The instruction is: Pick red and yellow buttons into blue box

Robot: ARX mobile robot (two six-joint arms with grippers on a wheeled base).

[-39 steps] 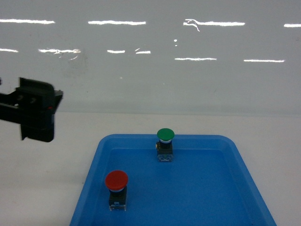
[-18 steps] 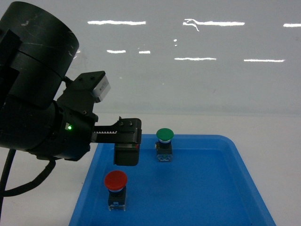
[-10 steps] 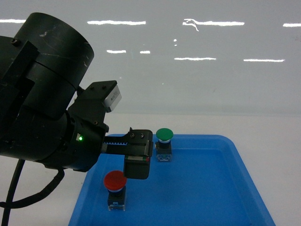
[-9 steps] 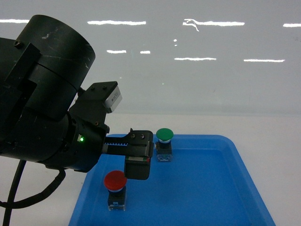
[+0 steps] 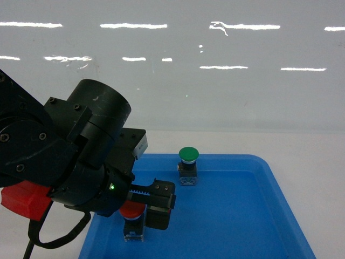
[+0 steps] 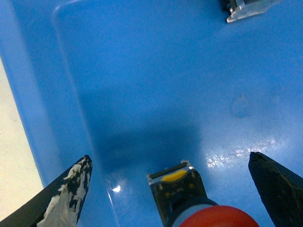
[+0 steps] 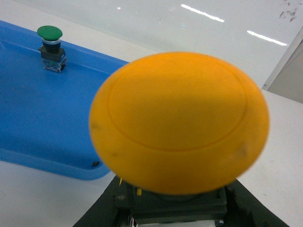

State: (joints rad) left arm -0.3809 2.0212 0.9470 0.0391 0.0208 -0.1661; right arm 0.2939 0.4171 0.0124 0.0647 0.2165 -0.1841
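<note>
While tray (image 5: 259, 216) holds 1 red button (image 5: 132, 211), 1 green button (image 5: 188, 155).

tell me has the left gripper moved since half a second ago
Yes. The left gripper has dropped in the head view, from level with the green button down to the red button, jaws open on either side of it.

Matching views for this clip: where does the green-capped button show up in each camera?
Head: green-capped button at the tray's far edge, centre.
Left wrist: only a base corner at the top right, probably it; cap out of frame.
Right wrist: top left.
Shared landmark: the shallow blue tray.
</note>
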